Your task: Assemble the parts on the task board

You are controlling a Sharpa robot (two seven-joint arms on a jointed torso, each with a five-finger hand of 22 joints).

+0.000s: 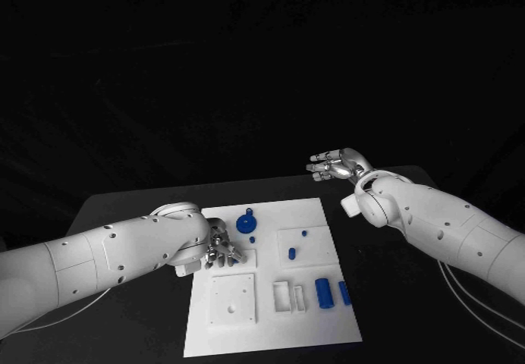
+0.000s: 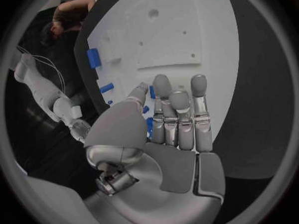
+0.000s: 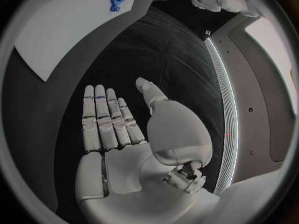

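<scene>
- Board (image 1: 274, 318): my left hand (image 1: 219, 252) is down at a blue part near its left edge, fingers nearly closed.
- Right hand (image 1: 337, 164) waits open, well clear.
- I should open the left hand, leave the blue part (image 1: 248, 224) in the white block and move away.

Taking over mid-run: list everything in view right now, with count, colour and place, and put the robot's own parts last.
task board: one, white, middle of the table.
table: one, black, under the board.
round part: one, blue, far end of the board.
small parts: about three, blue, mid-board.
long parts: two, blue, side by side near the board's right edge.
left hand: silver, over the board's left edge; whether it holds anything, I cannot tell.
right hand: silver, raised beyond the board's far right corner, holding nothing, fingers straight.
</scene>
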